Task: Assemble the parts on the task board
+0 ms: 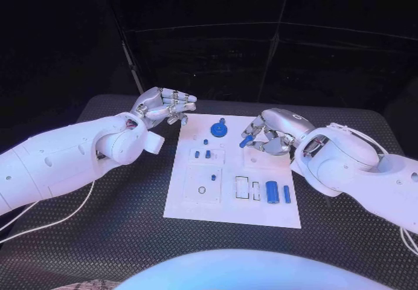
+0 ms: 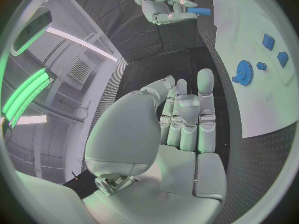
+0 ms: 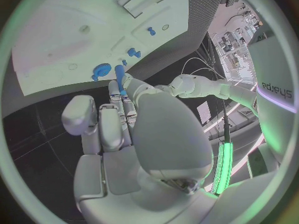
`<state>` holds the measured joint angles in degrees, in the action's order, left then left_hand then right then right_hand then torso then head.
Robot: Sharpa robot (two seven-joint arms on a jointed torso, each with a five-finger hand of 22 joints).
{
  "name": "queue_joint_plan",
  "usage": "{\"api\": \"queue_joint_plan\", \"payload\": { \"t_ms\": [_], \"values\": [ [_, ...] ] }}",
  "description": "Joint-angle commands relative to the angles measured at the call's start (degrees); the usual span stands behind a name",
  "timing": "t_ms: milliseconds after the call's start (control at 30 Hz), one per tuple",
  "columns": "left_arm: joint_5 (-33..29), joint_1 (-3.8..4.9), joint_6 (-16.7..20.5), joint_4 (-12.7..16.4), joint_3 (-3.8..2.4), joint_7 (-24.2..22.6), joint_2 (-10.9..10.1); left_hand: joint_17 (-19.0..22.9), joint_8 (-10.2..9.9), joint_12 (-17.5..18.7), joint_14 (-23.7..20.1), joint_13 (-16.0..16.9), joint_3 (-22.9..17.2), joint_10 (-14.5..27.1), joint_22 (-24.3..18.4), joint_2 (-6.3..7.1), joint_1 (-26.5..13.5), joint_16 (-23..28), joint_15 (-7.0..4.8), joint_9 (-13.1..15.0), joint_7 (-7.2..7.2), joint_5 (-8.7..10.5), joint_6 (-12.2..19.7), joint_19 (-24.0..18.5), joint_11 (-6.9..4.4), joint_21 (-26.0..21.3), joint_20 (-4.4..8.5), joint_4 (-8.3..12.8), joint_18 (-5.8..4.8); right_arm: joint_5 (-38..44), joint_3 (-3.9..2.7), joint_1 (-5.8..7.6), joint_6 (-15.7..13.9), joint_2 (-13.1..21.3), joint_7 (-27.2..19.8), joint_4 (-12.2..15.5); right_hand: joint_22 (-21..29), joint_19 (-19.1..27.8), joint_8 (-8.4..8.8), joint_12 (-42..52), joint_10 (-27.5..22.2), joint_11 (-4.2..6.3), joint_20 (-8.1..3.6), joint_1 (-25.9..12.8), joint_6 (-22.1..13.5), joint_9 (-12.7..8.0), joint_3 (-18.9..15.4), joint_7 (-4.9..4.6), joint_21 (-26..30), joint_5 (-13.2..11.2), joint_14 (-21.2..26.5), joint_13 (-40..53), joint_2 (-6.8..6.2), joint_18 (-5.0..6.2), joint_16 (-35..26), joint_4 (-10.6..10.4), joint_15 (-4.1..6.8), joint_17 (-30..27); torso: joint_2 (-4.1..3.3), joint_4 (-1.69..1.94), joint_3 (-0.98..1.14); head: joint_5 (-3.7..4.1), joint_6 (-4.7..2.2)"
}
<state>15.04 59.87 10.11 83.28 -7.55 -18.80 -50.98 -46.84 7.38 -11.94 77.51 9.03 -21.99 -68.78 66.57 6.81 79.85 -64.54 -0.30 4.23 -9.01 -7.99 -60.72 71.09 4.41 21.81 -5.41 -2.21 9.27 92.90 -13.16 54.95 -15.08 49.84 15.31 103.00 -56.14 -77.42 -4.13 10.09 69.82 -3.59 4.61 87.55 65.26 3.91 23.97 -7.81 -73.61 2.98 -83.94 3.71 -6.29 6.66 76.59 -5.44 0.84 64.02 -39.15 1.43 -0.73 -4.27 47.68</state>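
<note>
Right hand (image 1: 272,134): silver, jointed, fingers curled around a short blue peg (image 1: 246,141), a smooth cylinder pinched near its upper end. The peg's long axis is tilted, its free end pointing down and toward the board's centre. It hangs over the upper right part of the task board (image 1: 234,212); its tip is clear of the plate. The left wrist view shows the same blue peg (image 2: 199,10) projecting sideways from the right hand (image 2: 163,5).

Left hand (image 1: 163,106): raised just beyond the board's upper left corner, fingers curled inward toward the palm, holding nothing. In its own wrist view the fingers (image 2: 187,115) stand close together and bent, the thumb beside them.

Task board: a flat white rectangular plate with shallow rectangular recesses, lying on the black textured table (image 1: 104,229). A round blue toothed gear (image 1: 218,128) sits near its upper edge. Two blue cylinders (image 1: 272,192) lie side by side at lower right, long axes running toward the robot.
</note>
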Motion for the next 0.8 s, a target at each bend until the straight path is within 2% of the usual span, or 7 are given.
{"api": "queue_joint_plan", "payload": {
  "t_ms": [33,133,267,333,433,533,800],
  "values": [
    [-0.3,0.06,-0.7,0.1,-0.04,-0.2,0.2,0.0,-0.2,-0.1,-0.2,0.1,0.3,0.3,-0.1,-0.33,-0.1,0.3,0.11,-0.1,0.12,-0.17,0.5,-0.2,-0.01,-0.3,-0.25,0.1,1.09,-4.6,-0.11,0.03,-0.7,-1.6,-1.6,-0.3,-0.1,-0.2,0.21,-0.4,0.5,0.0,0.04,-0.5,0.2,0.0,0.5,-0.13,-0.3,0.3,-1.7,0.1,0.04,-0.68,0.2,0.0,0.36,0.0,-0.13,0.09,-0.06,-0.06,-0.02],
    [-0.3,0.06,-0.7,0.1,-0.04,-0.2,0.4,0.0,-0.2,-0.1,-0.2,0.1,0.3,0.3,-0.1,-0.33,-0.1,0.3,0.11,-0.1,0.12,-0.17,0.5,-0.2,-0.01,-0.3,-0.25,0.1,1.09,-5.5,0.41,0.01,0.2,-4.4,-2.5,-1.4,-0.2,-0.3,0.23,-0.5,0.6,-0.01,0.05,-0.7,0.2,0.0,0.8,-0.14,-0.3,0.3,-1.7,0.1,0.0,-0.7,0.2,0.2,0.35,0.0,-0.13,0.05,0.08,-0.28,-0.04],
    [-0.3,0.06,-0.8,0.0,-0.04,-0.3,0.7,0.0,-0.2,-0.1,-0.2,0.1,0.3,0.3,-0.1,-0.33,-0.1,0.3,0.11,-0.1,0.12,-0.17,0.5,-0.2,-0.01,-0.3,-0.25,0.1,1.09,-5.9,2.81,-0.02,1.1,-7.2,-4.0,-2.4,-0.3,-0.2,0.25,-0.6,0.6,-0.04,0.06,-0.9,0.2,0.0,1.0,-0.17,-0.4,0.4,-1.7,0.1,-0.05,-0.71,0.2,0.3,0.34,-0.1,-0.12,0.19,0.04,-0.52,0.13],
    [-0.3,0.06,-0.9,0.0,-0.04,-0.2,0.9,0.0,-0.2,-0.1,-0.2,0.1,0.3,0.3,-0.1,-0.33,-0.1,0.3,0.11,-0.1,0.12,-0.17,0.5,-0.2,-0.01,-0.3,-0.25,0.1,1.09,-6.0,4.68,-0.03,1.6,-8.4,-4.8,-2.6,-0.3,-0.2,0.26,-0.7,0.6,-0.05,0.07,-1.0,0.2,0.0,1.2,-0.19,-0.4,0.5,-1.7,0.1,-0.07,-0.71,0.2,0.4,0.33,-0.1,-0.15,-0.02,0.0,-0.84,0.28],
    [-0.3,0.06,-0.9,0.0,-0.04,-0.2,1.1,0.0,-0.2,-0.1,-0.2,0.1,0.3,0.3,-0.1,-0.33,-0.1,0.3,0.11,-0.1,0.12,-0.17,0.5,-0.2,-0.01,-0.3,-0.25,0.1,1.09,-5.7,6.48,-0.05,2.5,-9.8,-5.6,-3.0,-0.3,-0.2,0.27,-0.8,0.6,-0.07,0.08,-1.1,0.1,0.0,1.3,-0.2,-0.4,0.5,-1.7,0.1,-0.07,-0.71,0.2,0.5,0.32,-0.1,-0.14,0.13,-0.05,-0.97,0.6],
    [-0.3,0.07,-1.0,-0.1,-0.04,-0.2,1.3,0.0,-0.2,-0.1,-0.2,0.1,0.3,0.3,-0.1,-0.33,-0.1,0.3,0.11,-0.1,0.12,-0.17,0.5,-0.2,-0.01,-0.3,-0.25,0.1,1.09,-4.9,8.31,-0.09,3.5,-11.1,-6.2,-3.5,-0.2,-0.2,0.3,-0.9,0.6,-0.1,0.09,-1.2,0.1,0.0,1.4,-0.24,-0.4,0.6,-1.7,0.1,-0.1,-0.7,0.1,0.6,0.3,-0.2,-0.09,-0.1,0.06,-1.39,0.83],
    [-0.3,0.07,-1.3,-0.3,-0.04,-0.1,1.7,0.2,-0.2,-0.2,-0.3,0.1,0.4,0.3,-0.1,-0.37,-0.2,0.4,0.13,-0.1,0.13,-0.17,0.5,-0.2,0.0,-0.4,-0.26,0.0,1.09,-3.1,10.04,-0.39,5.2,-13.2,-6.4,-5.4,-0.3,-0.2,0.3,-0.9,0.6,-0.12,0.1,-1.4,0.1,0.0,1.5,-0.26,-0.4,0.6,-1.7,0.1,-0.13,-0.72,0.2,0.6,0.28,-0.1,-0.04,0.03,0.07,-1.53,1.02]
  ]
}}
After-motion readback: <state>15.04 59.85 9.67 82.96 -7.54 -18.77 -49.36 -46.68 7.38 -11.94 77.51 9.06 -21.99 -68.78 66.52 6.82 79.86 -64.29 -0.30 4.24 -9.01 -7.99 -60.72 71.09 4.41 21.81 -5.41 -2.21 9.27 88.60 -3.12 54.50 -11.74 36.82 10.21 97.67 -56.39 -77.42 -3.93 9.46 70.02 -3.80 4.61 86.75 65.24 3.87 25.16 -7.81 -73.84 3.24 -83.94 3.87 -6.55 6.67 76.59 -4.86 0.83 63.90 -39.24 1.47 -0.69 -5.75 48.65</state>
